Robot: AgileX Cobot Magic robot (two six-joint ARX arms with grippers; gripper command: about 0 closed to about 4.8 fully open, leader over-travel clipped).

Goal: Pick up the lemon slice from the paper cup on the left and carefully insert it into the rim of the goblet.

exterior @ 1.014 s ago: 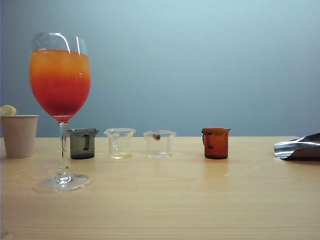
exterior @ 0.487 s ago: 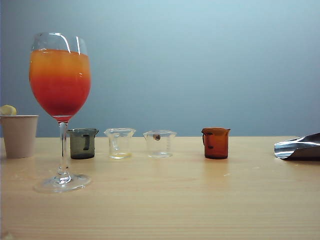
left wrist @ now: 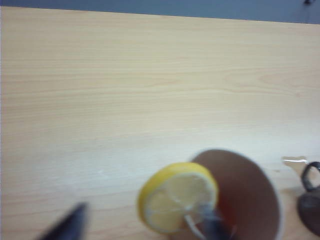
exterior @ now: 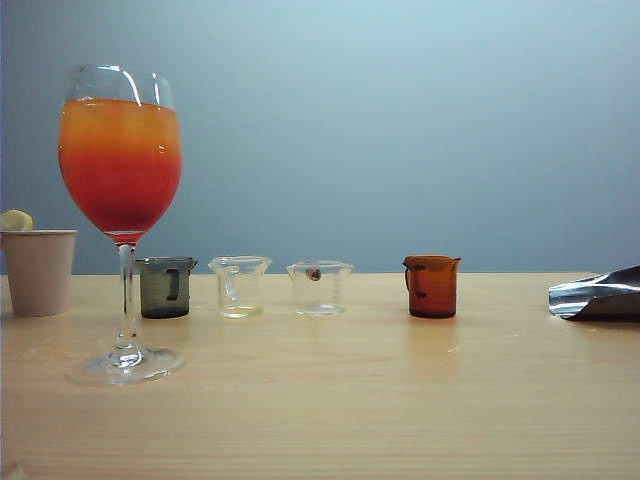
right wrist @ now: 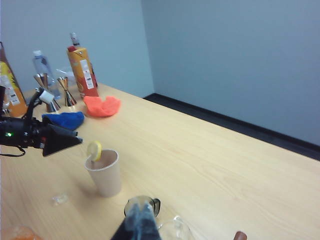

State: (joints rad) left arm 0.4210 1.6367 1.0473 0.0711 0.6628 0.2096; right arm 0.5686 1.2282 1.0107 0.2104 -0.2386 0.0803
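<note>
Left wrist view: the left gripper (left wrist: pixel 137 225) hovers over the paper cup (left wrist: pixel 250 197), jaws spread either side of the lemon slice (left wrist: pixel 177 197), a thin disc leaning on the rim, evidently propped for pinching. The glassy goblet (exterior: pixel 121 215) stands beside the cup on the desk (exterior: pixel 400 400). The right gripper (right wrist: pixel 139 222) hangs nearby, its jaws closed.

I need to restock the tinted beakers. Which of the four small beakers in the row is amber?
The amber beaker, at the right end of the row and set apart. The others are a dark grey beaker and two clear beakers.

Lemon slice (left wrist: pixel 177 197) in paper cup (exterior: pixel 38 272); goblet (exterior: pixel 121 215) right of cup, nearer camera.
</note>
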